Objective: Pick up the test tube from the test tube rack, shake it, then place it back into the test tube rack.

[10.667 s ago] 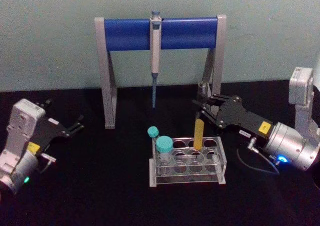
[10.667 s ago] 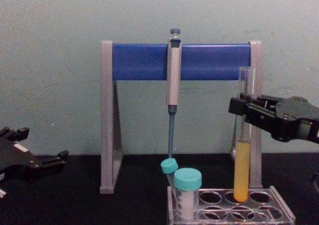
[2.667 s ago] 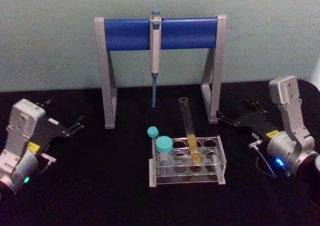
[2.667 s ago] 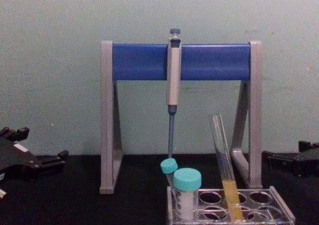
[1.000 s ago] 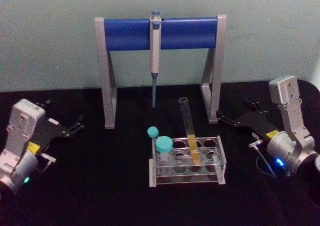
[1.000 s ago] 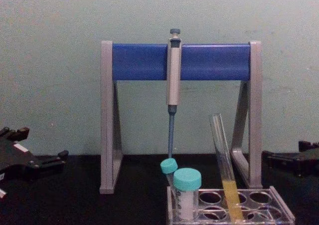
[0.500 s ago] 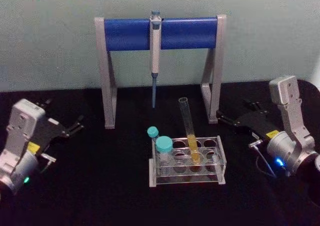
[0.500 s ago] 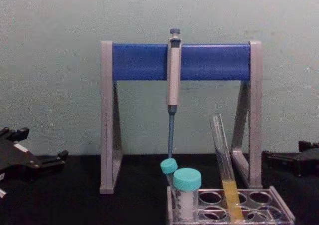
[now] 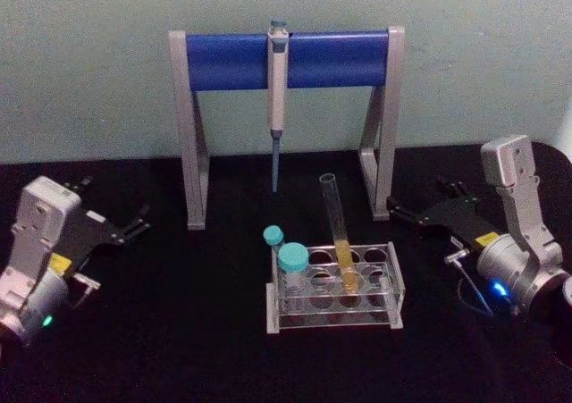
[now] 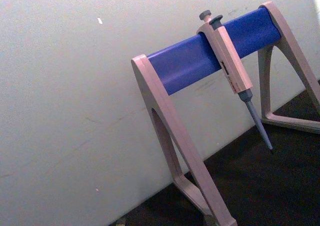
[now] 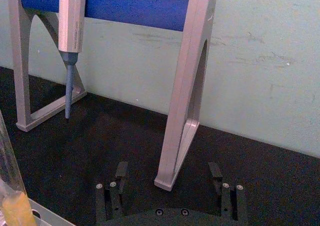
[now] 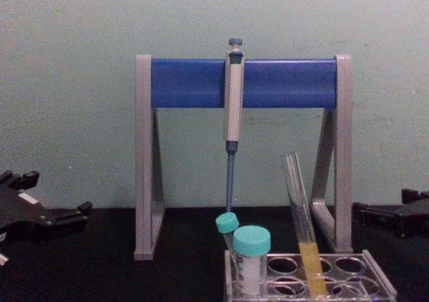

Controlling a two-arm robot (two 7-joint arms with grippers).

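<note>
The test tube (image 9: 339,233) stands in the test tube rack (image 9: 396,287), in a hole of the middle row, its open top leaning left. Yellow-orange liquid fills its lower part. From the chest the test tube (image 12: 301,223) rises out of the rack (image 12: 377,276). My right gripper (image 9: 416,199) is open, to the right of the rack and apart from it, holding nothing. In the right wrist view the gripper (image 11: 167,172) has its fingers spread, with the tube (image 11: 10,196) off to one side. My left gripper (image 9: 114,205) rests open at the far left.
A grey-and-blue pipette stand (image 9: 232,61) stands behind the rack, with a pipette (image 9: 278,81) hanging from its bar. One stand leg (image 9: 380,171) is close to the right gripper. Two teal-capped tubes (image 9: 293,258) occupy the rack's left end. The tabletop is black.
Since the oldest frames my right gripper has let go of the test tube, which now leans in the rack, and has drawn back to the right. Nothing moved in the last second.
</note>
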